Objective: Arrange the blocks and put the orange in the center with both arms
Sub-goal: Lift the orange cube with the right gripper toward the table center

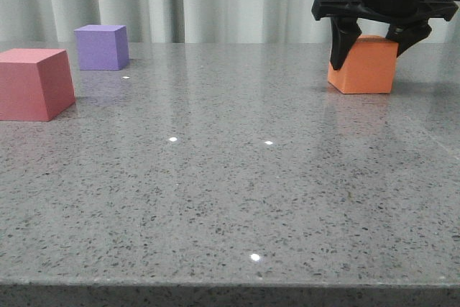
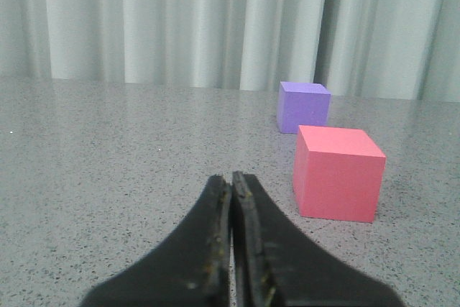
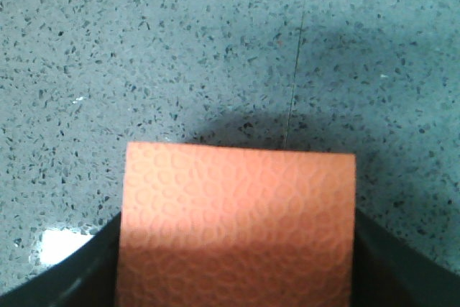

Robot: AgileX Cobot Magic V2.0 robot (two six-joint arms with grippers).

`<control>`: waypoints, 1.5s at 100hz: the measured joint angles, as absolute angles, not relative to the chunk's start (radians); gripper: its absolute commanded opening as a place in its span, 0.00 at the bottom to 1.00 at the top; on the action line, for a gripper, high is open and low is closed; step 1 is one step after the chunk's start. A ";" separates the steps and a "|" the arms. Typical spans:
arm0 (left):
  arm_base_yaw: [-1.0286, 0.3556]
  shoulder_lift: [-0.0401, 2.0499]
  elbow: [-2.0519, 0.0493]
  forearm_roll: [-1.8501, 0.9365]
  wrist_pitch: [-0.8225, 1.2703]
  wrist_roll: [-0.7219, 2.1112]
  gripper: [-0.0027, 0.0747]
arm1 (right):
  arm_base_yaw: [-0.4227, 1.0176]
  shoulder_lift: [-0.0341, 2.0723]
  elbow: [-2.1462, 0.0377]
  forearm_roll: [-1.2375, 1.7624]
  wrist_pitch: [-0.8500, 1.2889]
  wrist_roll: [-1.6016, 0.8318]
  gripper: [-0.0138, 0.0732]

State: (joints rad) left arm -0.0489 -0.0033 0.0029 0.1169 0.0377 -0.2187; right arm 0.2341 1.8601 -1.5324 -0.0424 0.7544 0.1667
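The right claw (image 1: 374, 47) hangs over the orange cube (image 1: 365, 67) at the far right of the grey counter (image 1: 230, 199), its fingers down either side of the cube and the cube resting on the counter; whether they actually press it I cannot tell. The left claw (image 2: 231, 199) is clenched on nothing, low over the counter. The pink cube (image 1: 32, 84) sits at the left edge, and the purple cube (image 1: 102, 47) stands near it, further back.
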 measured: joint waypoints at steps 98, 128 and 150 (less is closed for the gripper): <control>-0.049 -0.003 0.003 0.117 0.038 -0.219 0.01 | 0.651 2.141 -2.134 -0.282 0.957 0.683 0.46; -0.049 -0.003 0.003 0.117 0.038 -0.219 0.01 | 0.668 2.263 -2.264 -0.282 1.005 0.755 0.46; -0.049 -0.003 0.003 0.117 0.038 -0.219 0.01 | 0.668 2.284 -2.266 -0.280 1.011 0.765 0.46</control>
